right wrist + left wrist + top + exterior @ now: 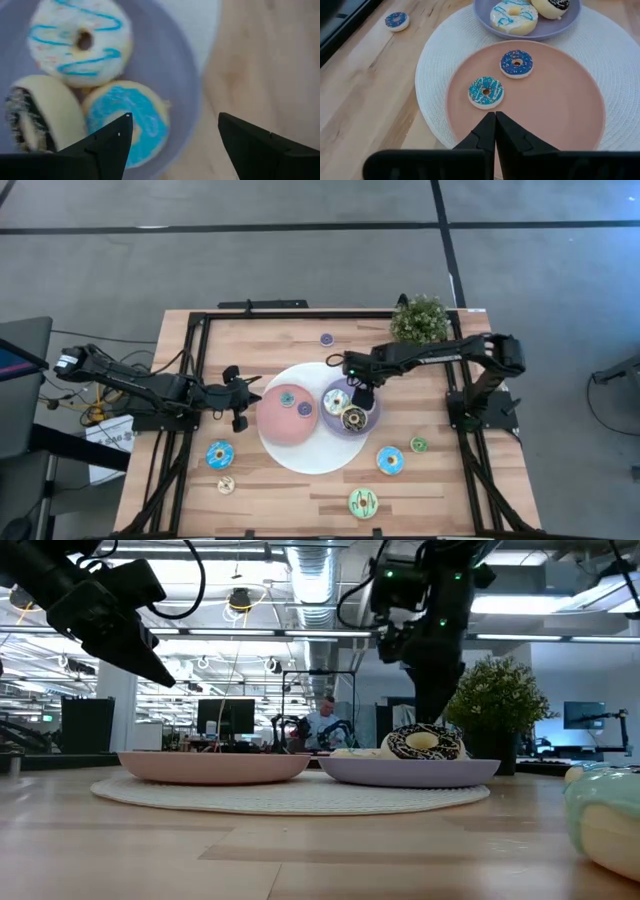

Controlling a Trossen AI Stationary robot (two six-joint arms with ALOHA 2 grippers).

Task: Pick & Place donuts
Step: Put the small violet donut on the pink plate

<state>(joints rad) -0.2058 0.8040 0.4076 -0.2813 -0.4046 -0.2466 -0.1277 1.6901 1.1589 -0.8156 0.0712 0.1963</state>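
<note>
My left gripper (495, 120) is shut and hovers over the left rim of the pink plate (570, 110), which holds two small blue-iced donuts (486, 92) (516, 63). My right gripper (174, 117) is open above the purple plate (187, 85). One finger stands over a blue-iced donut (135, 117), the other past the plate's rim. That donut rests on the plate beside a white donut with blue drizzle (80, 40) and a brown-iced one (35, 112). More donuts lie on the table: blue (220, 453), tan (226, 485), green (364, 502), blue (390, 460), small green (419, 444), purple (327, 338).
Both plates sit on a round white mat (300, 455) in the middle of the wooden table (280, 510). A green potted plant (419, 319) stands at the far edge, behind the right arm. A black frame (195, 360) runs along the table's sides.
</note>
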